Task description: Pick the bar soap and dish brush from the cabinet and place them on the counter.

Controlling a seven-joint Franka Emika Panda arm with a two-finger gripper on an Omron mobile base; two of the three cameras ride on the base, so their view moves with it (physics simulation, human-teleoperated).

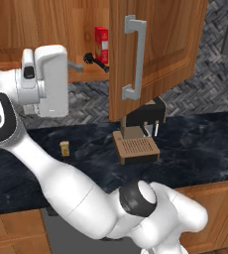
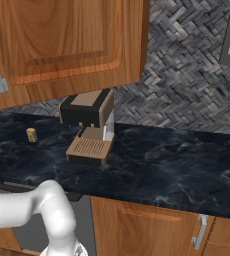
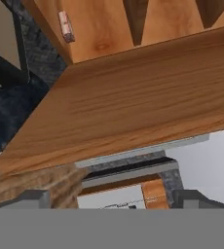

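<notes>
White arm links fill the foreground, lifting the pincer (image 3: 106,198) with fingers spread and empty, up near the cabinet (image 1: 158,54). Inside on the shelf, the dish brush (image 1: 94,61) lies beside a tall red box (image 1: 101,43). Below, a coffee machine (image 2: 90,131) stands on the worktop (image 2: 177,160).

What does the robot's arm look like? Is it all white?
Mostly white. The arm is made of smooth, rounded white segments with dark grey-black rings at the joints, and a blocky white hand piece. The gripper has two small dark grey finger tips.
</notes>
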